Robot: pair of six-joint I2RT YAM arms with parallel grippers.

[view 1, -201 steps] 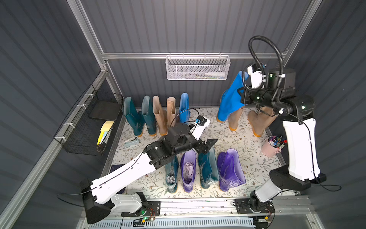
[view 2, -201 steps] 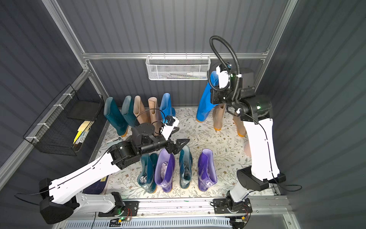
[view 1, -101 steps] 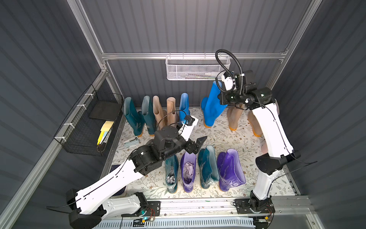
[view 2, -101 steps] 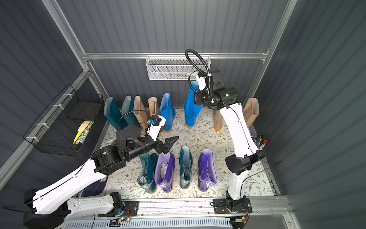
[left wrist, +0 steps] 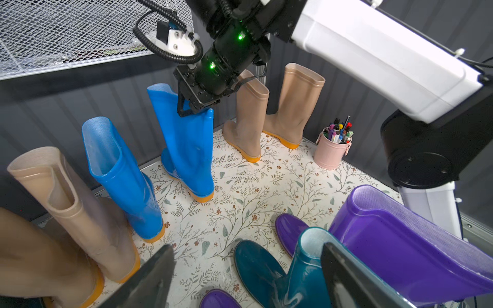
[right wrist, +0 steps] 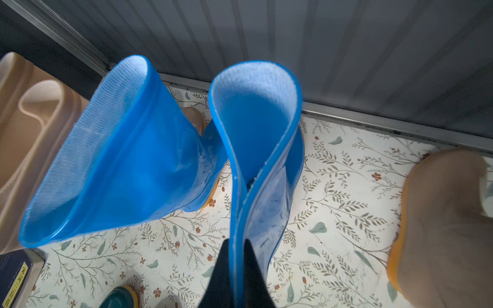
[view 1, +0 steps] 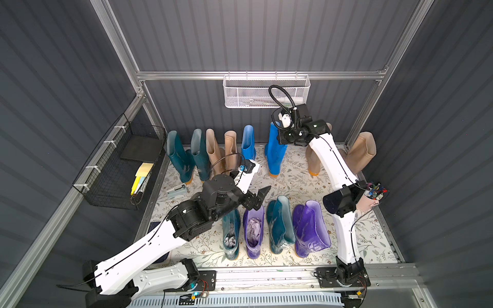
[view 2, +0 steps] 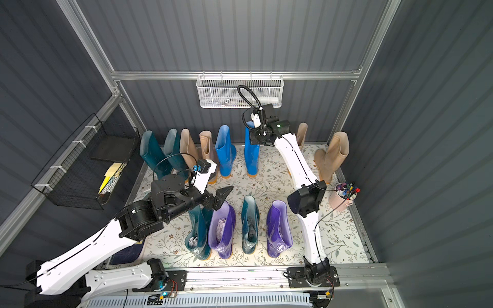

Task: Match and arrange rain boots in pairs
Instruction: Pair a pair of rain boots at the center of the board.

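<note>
My right gripper (right wrist: 237, 256) is shut on the top rim of a bright blue rain boot (view 1: 276, 152), which hangs upright with its sole at or just above the mat. Its match, another blue boot (view 1: 248, 141), stands close to its left, ending the back row after two teal boots (view 1: 177, 157) and two beige ones (view 1: 230, 146). Two more beige boots (view 1: 360, 152) stand at the back right. In the front row stand a teal (view 1: 231, 232), a purple (view 1: 253, 232), a teal (view 1: 278, 226) and a purple boot (view 1: 310, 226). Above that row my left gripper (view 1: 260, 196) hovers open and empty.
A pink cup of pens (view 1: 372, 198) stands at the mat's right edge beside the right arm's elbow. A white mesh basket (view 1: 266, 90) hangs on the back wall just above the right wrist. On the left wall hangs a black wire basket (view 1: 125, 165). A small grey tool (view 1: 177, 190) lies at left.
The right arm has carried the blue boot leftward and down, from the back right to beside the other blue boot. The left arm has drawn back to the left, its jaws still open.
</note>
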